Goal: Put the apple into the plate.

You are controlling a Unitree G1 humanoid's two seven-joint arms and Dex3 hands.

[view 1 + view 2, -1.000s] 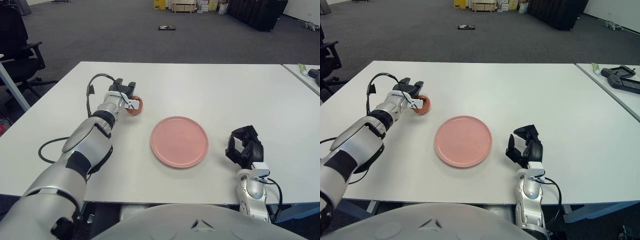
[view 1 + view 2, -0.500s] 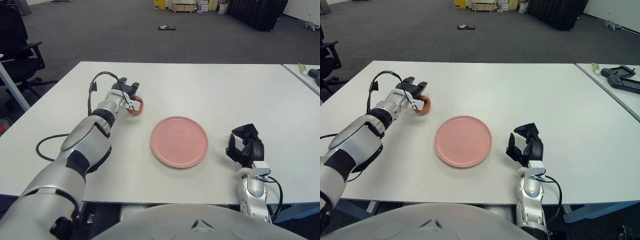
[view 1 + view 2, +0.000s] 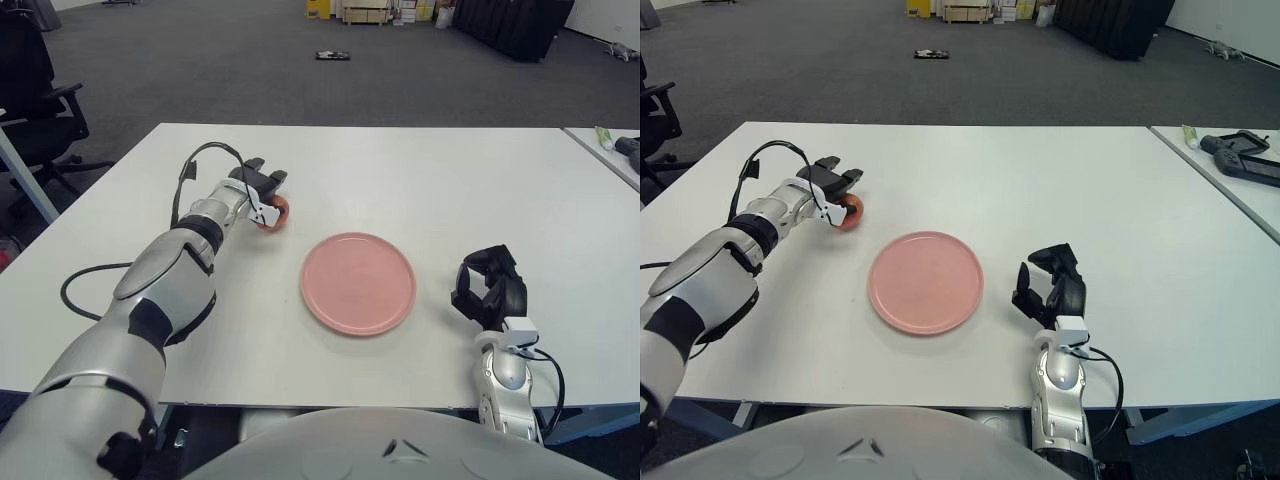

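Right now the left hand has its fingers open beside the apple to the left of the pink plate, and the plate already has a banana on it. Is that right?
Not quite. The left hand does have its fingers open beside the apple, left of the pink plate, but the plate holds nothing; no banana appears in either eye view. The right hand shows to the plate's right.
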